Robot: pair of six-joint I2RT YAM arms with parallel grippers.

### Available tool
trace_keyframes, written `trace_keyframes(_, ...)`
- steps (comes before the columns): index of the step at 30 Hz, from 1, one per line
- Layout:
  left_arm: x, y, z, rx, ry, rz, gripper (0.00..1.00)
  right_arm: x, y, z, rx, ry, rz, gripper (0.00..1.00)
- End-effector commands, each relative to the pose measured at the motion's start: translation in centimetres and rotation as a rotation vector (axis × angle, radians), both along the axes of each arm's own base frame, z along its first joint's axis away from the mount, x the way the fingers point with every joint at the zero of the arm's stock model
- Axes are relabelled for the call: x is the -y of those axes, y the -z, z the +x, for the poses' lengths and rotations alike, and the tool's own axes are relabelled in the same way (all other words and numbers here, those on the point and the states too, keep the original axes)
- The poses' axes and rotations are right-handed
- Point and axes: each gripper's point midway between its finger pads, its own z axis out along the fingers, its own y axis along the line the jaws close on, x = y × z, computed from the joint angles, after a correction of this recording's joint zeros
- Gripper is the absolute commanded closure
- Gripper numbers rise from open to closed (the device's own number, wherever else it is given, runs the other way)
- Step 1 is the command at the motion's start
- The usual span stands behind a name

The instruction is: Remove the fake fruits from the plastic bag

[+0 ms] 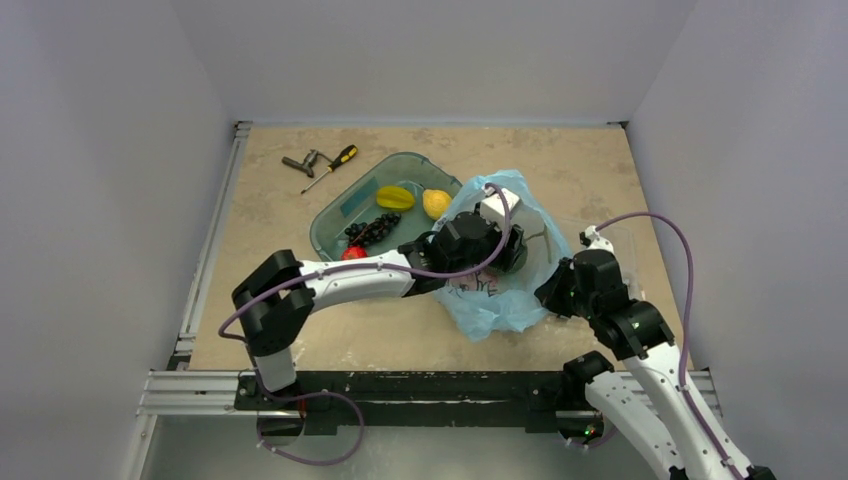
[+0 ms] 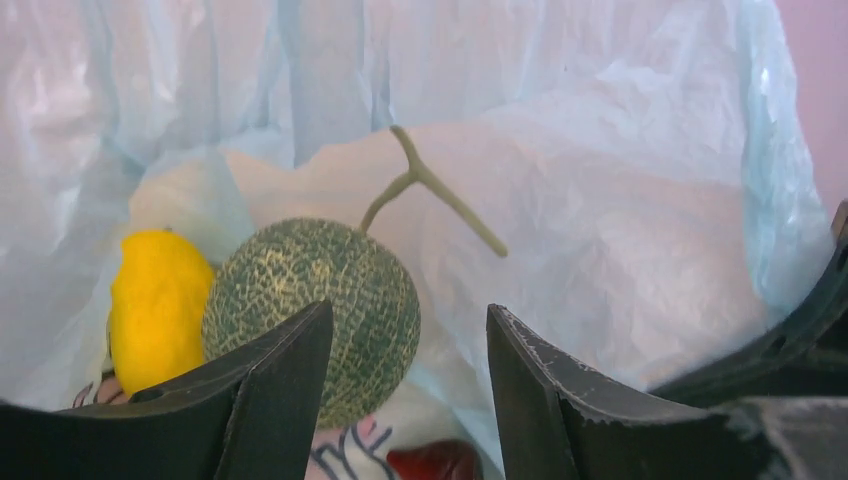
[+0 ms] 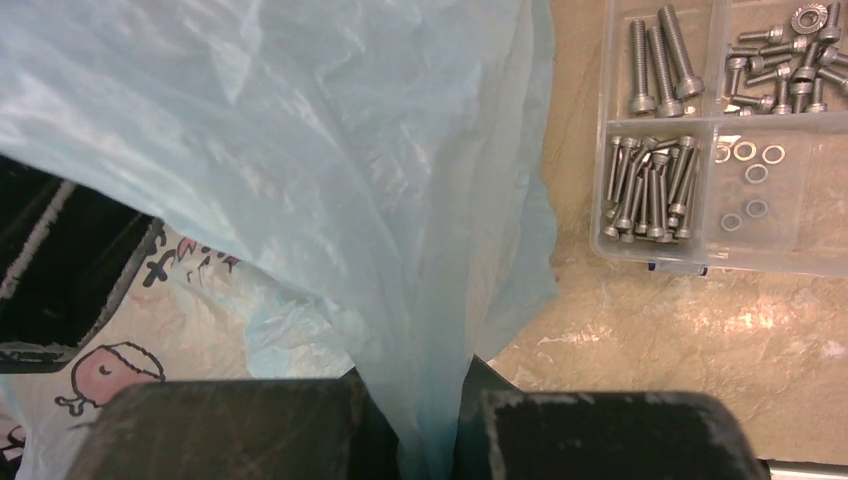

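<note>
The light-blue plastic bag (image 1: pixel 500 300) lies mid-table, its mouth held up. In the left wrist view its inside (image 2: pixel 600 180) shows the round dull-green netted fruit (image 2: pixel 330 290) with a T-shaped stem, and the smooth yellow mango-like fruit (image 2: pixel 155 305) touching it on the left. My left gripper (image 2: pixel 410 400) is inside the bag, open and empty, its left finger just in front of the green fruit. In the top view it (image 1: pixel 505 245) is visible at the bag mouth. My right gripper (image 3: pixel 425 440) is shut on a bunched fold of the bag (image 3: pixel 380 200) at its right edge (image 1: pixel 555 290).
A teal tray (image 1: pixel 335 225) left of the bag holds a star fruit (image 1: pixel 395 196), a pear (image 1: pixel 436 203), black grapes (image 1: pixel 370 231) and a red fruit (image 1: pixel 352 253). A screwdriver (image 1: pixel 332 167) lies at the back left. A clear box of bolts and washers (image 3: pixel 720 130) sits right of the bag.
</note>
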Motion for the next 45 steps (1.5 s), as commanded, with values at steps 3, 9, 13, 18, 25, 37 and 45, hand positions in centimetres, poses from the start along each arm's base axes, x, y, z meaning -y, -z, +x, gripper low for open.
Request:
trace_keyframes(3, 3.7, -3.2, 3.2, 0.136, -0.025, -0.119, 0.43, 0.3, -1.3, 0.6, 0.039, 0.021, -0.012, 1.00)
trace_keyframes(9, 6.2, -2.5, 4.4, 0.124, -0.031, -0.201, 0.49, 0.0, -1.3, 0.5, 0.035, 0.009, -0.001, 1.00)
trace_keyframes(13, 7.2, -1.0, 5.1, 0.141, -0.031, -0.219, 0.56, 0.1, -1.9, 0.5, 0.047, 0.012, 0.006, 1.00)
trace_keyframes(18, 8.7, 1.6, 5.4, 0.140, 0.013, -0.191, 0.35, 0.3, -2.2, 0.5, 0.047, 0.017, -0.007, 1.00)
trace_keyframes(25, 11.3, 4.5, 6.3, 0.095, 0.047, -0.198, 0.34, 0.1, -3.2, 1.0, 0.065, 0.013, 0.000, 1.00)
trace_keyframes(37, 8.2, 9.3, 10.9, 0.024, -0.162, -0.062, 0.51, 1.7, -5.7, 0.7, 0.113, 0.069, -0.039, 1.00)
trace_keyframes(45, 1.9, 7.1, 11.4, -0.096, -0.203, 0.003, 0.50, 3.4, -7.0, 0.2, 0.202, 0.165, -0.024, 1.00)
